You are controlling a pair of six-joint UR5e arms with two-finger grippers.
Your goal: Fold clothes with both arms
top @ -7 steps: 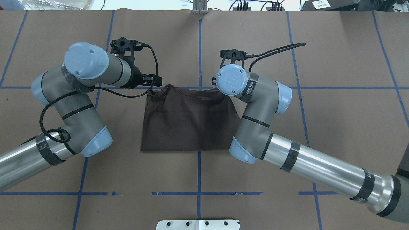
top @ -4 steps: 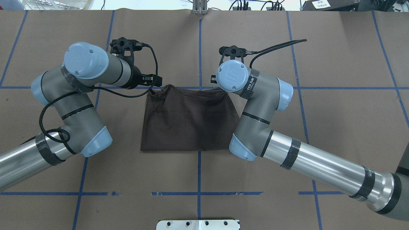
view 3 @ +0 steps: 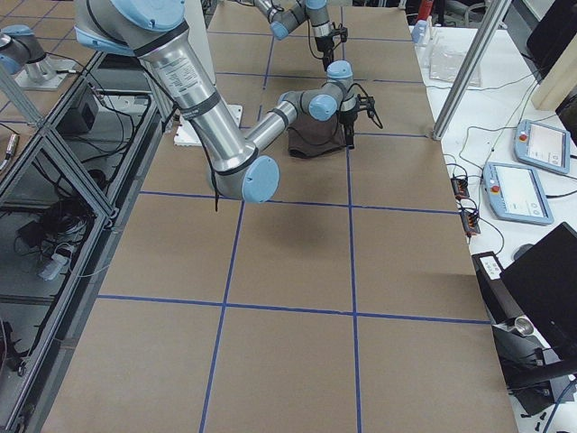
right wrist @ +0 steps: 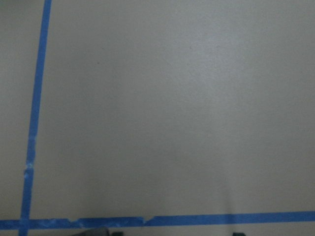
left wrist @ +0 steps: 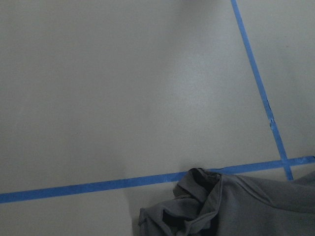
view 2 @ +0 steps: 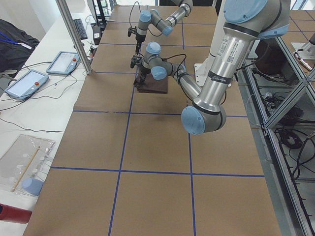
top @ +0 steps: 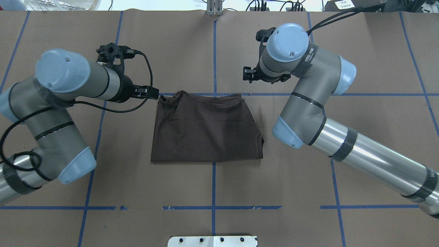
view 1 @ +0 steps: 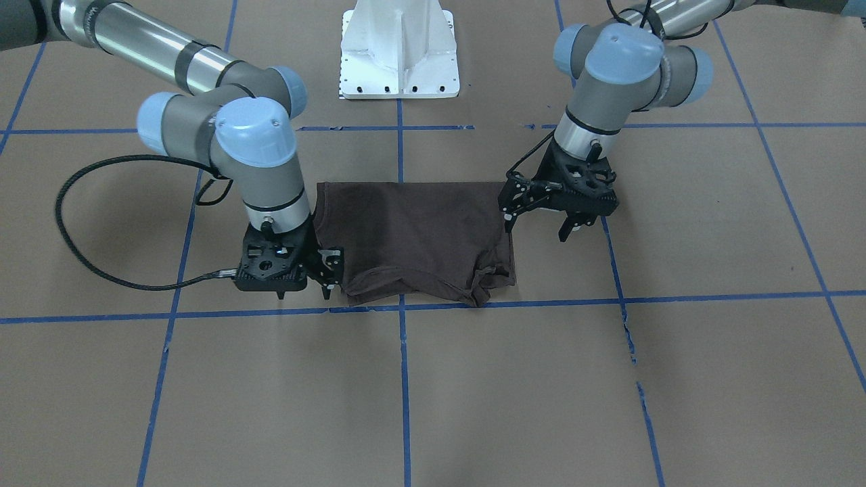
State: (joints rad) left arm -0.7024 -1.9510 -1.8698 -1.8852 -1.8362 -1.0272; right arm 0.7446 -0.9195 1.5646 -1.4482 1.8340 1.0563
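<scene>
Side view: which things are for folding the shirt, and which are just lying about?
For the job: shirt, left arm, right arm.
Lying about: tablets, plastic bag.

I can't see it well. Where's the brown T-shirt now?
In the front-facing view the brown T-shirt lies folded mid-table, between the right end effector and the left end effector, beside a blue tape line.
</scene>
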